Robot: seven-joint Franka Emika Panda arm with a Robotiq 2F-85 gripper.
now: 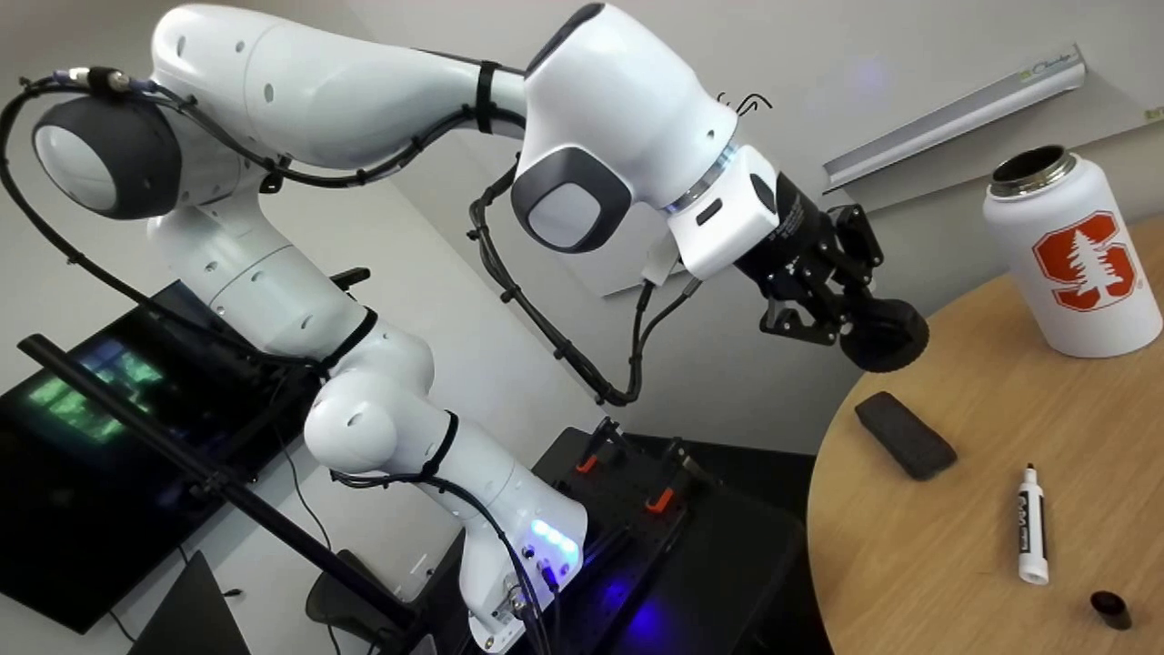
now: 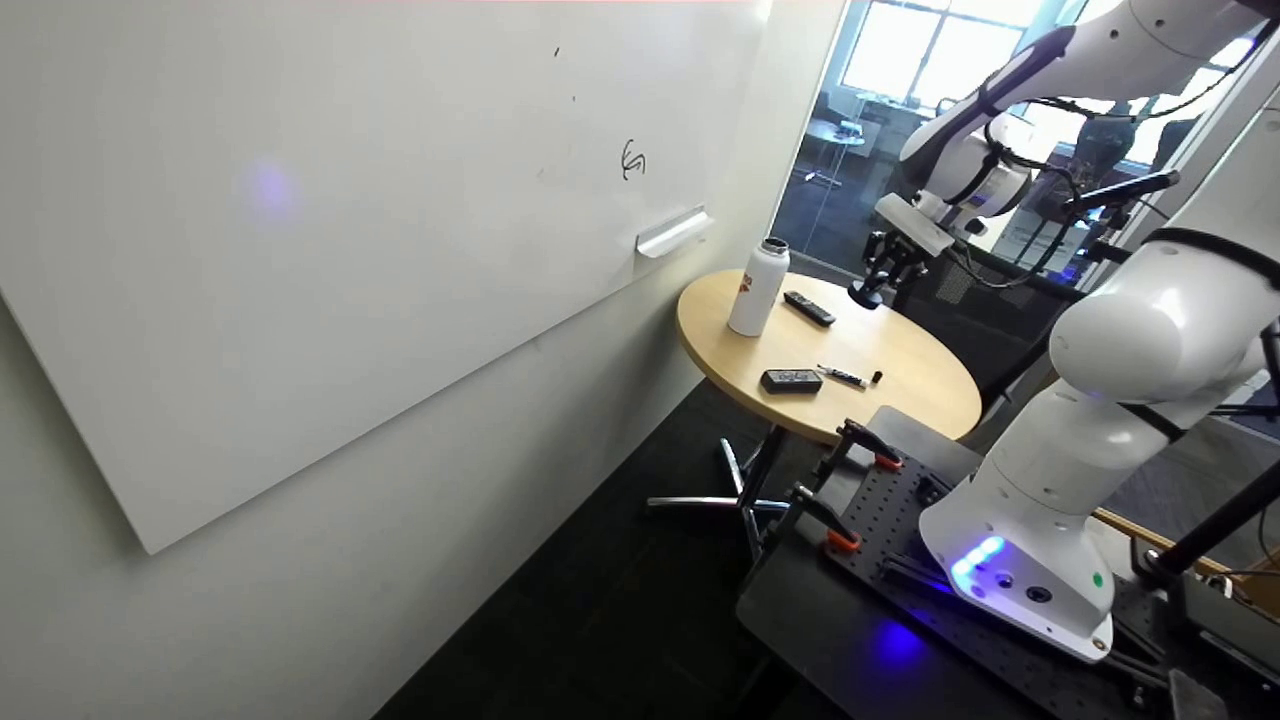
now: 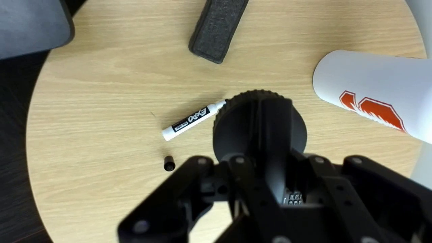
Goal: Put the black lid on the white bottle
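The black lid (image 1: 884,338) is round with a ridged edge. It hangs tilted from my gripper (image 1: 847,307), which is shut on its handle side, above the table near its edge. The lid also shows in an exterior view (image 2: 863,296) and in the wrist view (image 3: 233,133), where dark fingers hide the exact grip. The white bottle (image 1: 1050,241) stands upright and open, with a metallic neck and a red logo. It also shows in an exterior view (image 2: 758,290) and at the right of the wrist view (image 3: 374,84), apart from the lid.
On the round table (image 1: 955,582) lie a black eraser (image 1: 905,437), an uncapped white marker (image 1: 1031,532) and a small marker cap (image 1: 1111,609). A black remote (image 2: 809,308) lies near the bottle. The wall with a tray (image 2: 675,233) is close behind the bottle.
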